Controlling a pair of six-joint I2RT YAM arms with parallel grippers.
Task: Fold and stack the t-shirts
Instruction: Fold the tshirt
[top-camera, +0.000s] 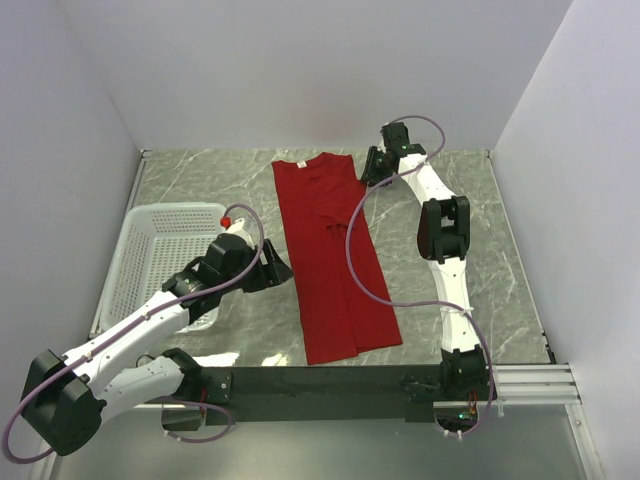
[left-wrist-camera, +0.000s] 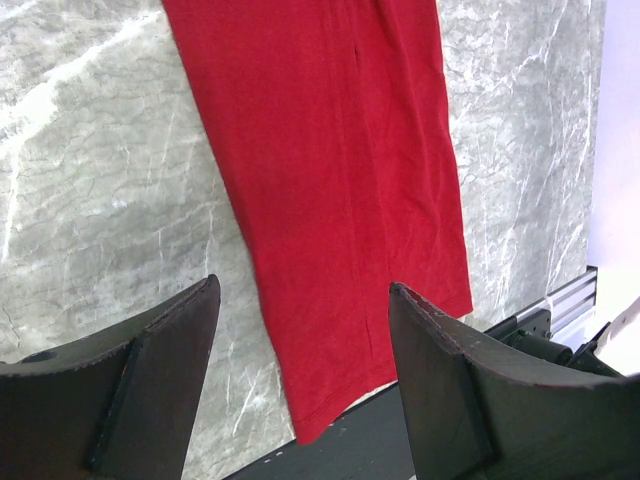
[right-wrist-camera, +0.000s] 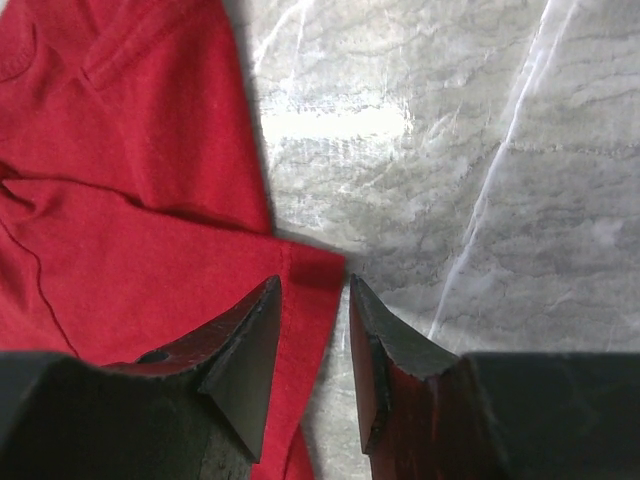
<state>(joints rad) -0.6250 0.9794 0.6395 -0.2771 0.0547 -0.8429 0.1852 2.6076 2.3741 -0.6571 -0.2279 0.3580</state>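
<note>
A deep-red t-shirt (top-camera: 332, 250) lies folded into a long narrow strip down the middle of the marble table, collar at the far end, hem near the front edge. My left gripper (top-camera: 283, 270) is open and empty, just left of the shirt's middle; the left wrist view shows the shirt's lower part (left-wrist-camera: 340, 190) between its fingers. My right gripper (top-camera: 368, 170) is at the shirt's far right corner. Its jaws stand a little apart, astride the edge of a folded sleeve corner (right-wrist-camera: 310, 275), not closed on it.
A white mesh basket (top-camera: 160, 250) stands at the left, partly under my left arm. A black rail (top-camera: 330, 380) runs along the table's front edge. White walls enclose the table on three sides.
</note>
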